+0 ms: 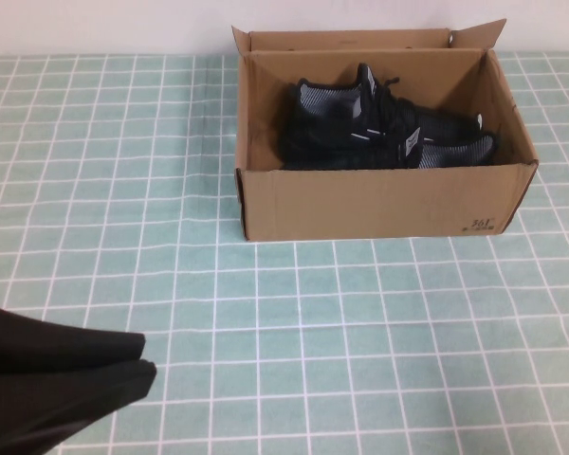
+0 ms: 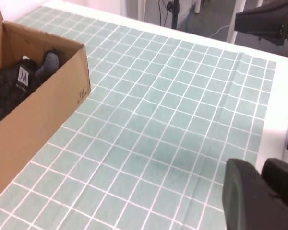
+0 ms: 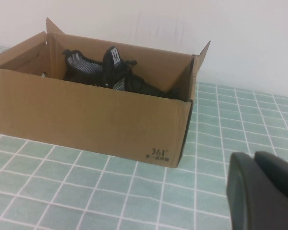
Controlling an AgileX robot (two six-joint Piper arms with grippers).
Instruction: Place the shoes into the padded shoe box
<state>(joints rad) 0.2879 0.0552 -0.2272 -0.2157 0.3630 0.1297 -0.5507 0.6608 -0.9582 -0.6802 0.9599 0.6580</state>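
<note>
The brown corrugated cardboard shoe box (image 1: 379, 201) stands open at the far side of the green-and-white checked tablecloth (image 1: 360, 341), its flaps upright. Both black knit sneakers (image 1: 379, 133) lie inside it, side by side, toes pointing opposite ways, grey lining and short white side dashes showing. Small dark print (image 3: 158, 153) marks the box's near wall at its right corner.

The left gripper (image 1: 142, 365) is held high at the near left edge of the table, well apart from the box; its dark fingers appear pressed together and hold nothing. The right gripper (image 3: 264, 191) shows only in its own wrist view, near the box's printed corner; its fingers are shut and hold nothing.
</note>
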